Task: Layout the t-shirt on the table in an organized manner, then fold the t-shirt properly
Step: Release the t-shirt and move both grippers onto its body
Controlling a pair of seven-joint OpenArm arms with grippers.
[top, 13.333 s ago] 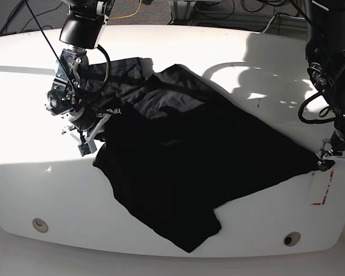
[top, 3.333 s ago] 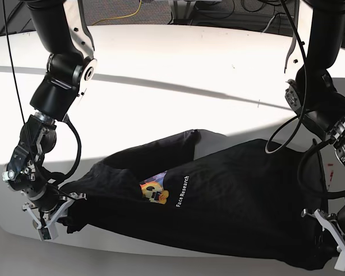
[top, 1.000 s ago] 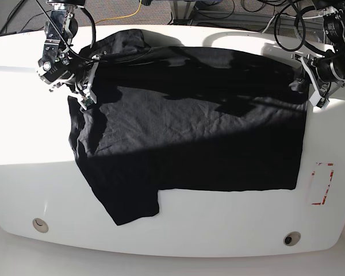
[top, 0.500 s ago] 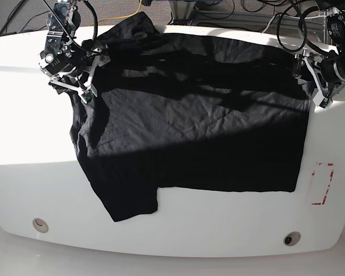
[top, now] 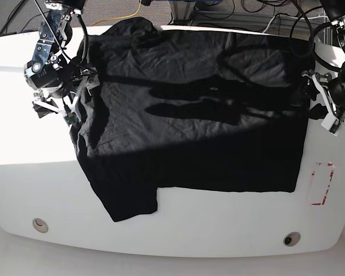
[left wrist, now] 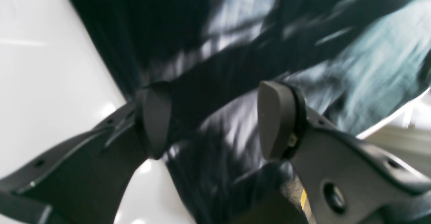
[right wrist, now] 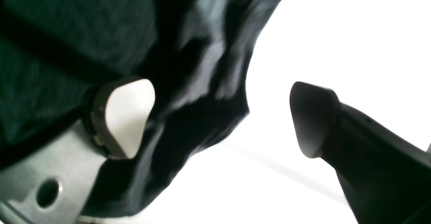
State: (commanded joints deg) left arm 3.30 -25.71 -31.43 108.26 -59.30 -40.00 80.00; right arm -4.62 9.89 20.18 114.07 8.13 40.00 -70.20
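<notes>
The black t-shirt (top: 195,115) lies spread across the white table (top: 218,230), one sleeve (top: 129,201) pointing to the front left. My right gripper (top: 57,108) hovers open at the shirt's left edge. In the right wrist view that gripper (right wrist: 219,116) straddles the cloth edge (right wrist: 188,82), with bare table (right wrist: 320,32) beside it. My left gripper (top: 324,104) stands open at the shirt's right edge. The left wrist view shows the left gripper (left wrist: 215,121) spread wide over blurred dark fabric (left wrist: 235,65).
A red dashed rectangle (top: 321,184) marks the table at the right, just beyond the shirt's hem. Two small round holes (top: 40,224) (top: 291,238) sit near the front edge. Cables lie on the floor behind the table's far edge.
Both grippers have opened and let go of the shirt's far corners. They have moved toward the front along the shirt's sides. The shirt now lies flatter, reaching the far edge.
</notes>
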